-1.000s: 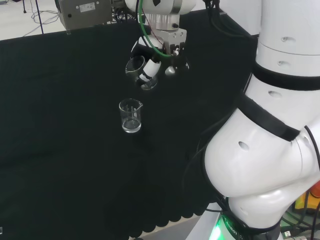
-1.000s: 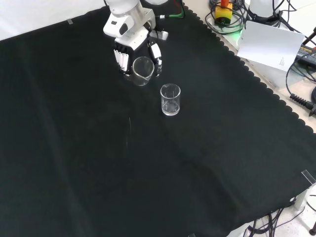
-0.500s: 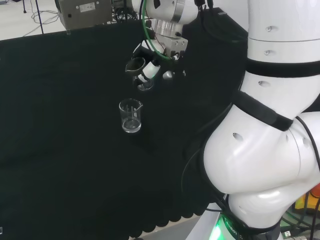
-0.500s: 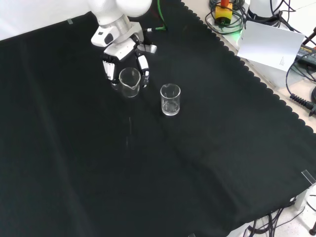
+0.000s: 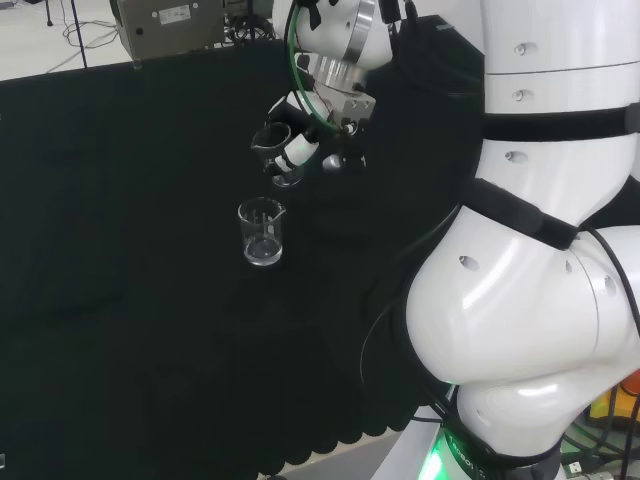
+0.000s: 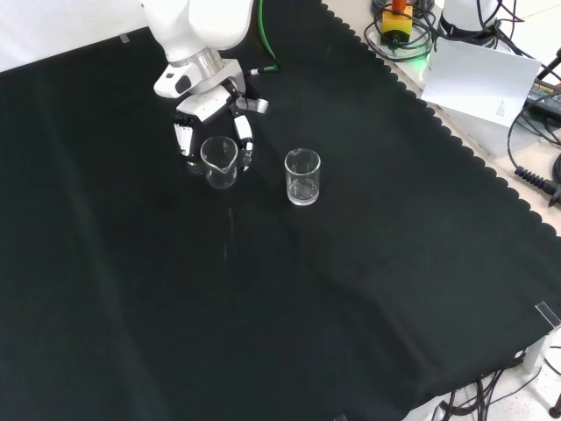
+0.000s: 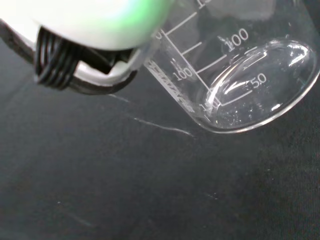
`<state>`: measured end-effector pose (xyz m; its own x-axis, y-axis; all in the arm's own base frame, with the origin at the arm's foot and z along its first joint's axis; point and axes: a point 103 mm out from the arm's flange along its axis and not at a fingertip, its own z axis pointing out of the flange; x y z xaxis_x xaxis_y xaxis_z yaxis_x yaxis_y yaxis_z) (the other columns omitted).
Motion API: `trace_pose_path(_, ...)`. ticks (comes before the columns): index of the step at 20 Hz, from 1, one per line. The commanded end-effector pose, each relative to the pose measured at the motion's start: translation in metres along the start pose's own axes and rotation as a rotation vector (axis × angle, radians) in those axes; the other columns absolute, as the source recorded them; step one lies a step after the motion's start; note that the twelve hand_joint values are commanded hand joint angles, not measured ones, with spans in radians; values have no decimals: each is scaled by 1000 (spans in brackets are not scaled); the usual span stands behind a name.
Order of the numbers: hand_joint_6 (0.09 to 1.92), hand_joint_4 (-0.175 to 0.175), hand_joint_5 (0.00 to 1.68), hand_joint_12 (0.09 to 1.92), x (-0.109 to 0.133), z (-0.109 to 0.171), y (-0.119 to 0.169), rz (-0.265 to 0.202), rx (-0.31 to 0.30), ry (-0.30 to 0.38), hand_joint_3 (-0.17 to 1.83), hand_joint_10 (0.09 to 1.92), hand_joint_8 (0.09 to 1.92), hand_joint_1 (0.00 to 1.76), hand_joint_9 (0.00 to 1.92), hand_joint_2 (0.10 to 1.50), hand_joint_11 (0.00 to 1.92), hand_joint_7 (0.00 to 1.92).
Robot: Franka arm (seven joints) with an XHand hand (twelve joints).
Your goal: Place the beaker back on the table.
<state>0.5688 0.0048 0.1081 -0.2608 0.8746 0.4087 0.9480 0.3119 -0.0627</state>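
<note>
Second clear beaker (image 6: 302, 177) upright on black cloth (image 6: 289, 298), empty, spout up at rim. In front view, white card (image 6: 478, 81) beyond cloth's scalloped edge at upper right, amid cables (image 6: 535, 180). In head view, grey box (image 5: 165, 24) past the worktop's far edge.

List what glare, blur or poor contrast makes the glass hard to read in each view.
Head view: the held beaker is nearly lost against the black cloth, only its rim and base catching light. Front view: the standing beaker shows mainly as pale outlines and a bright base. Wrist view: a white part of the hand is blurred with a green tint, and highlights streak the beaker's base.
</note>
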Motion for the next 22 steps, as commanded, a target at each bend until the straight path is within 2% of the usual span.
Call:
trace_pose_path(1,1027,-166,1091,830,-9,11,6,20,-5,13,980,717,863,1313,1454,520,1204,1337)
trace_pose_path(8,1014,-149,1098,811,-17,21,8,41,-12,54,962,678,833,1311,1455,527,1208,1342)
trace_pose_path(12,995,-116,1109,795,-23,26,8,55,-13,73,931,639,797,1307,1440,539,1212,1343)
trace_pose_path(14,992,-95,1112,787,-25,27,7,58,-12,81,912,619,775,1304,1428,548,1213,1342)
trace_pose_path(15,997,-73,1113,782,-25,27,7,58,-10,83,897,606,764,1300,1415,557,1211,1335)
trace_pose_path(17,998,-5,1121,773,-28,29,7,55,-1,100,787,562,763,1283,1342,628,1208,1263)
trace_pose_path(18,973,-62,1116,787,-29,29,6,54,8,109,713,531,776,1246,1277,678,1214,1172)
trace_pose_path(19,965,-103,1090,844,-31,30,6,50,22,121,606,496,786,1210,1200,750,1142,1057)
trace_pose_path(20,970,-101,971,938,-31,31,6,46,37,125,594,470,783,1190,1096,727,1009,922)
trace_pose_path(22,960,-80,681,1141,-32,31,4,44,51,110,701,489,779,1151,869,617,716,680)
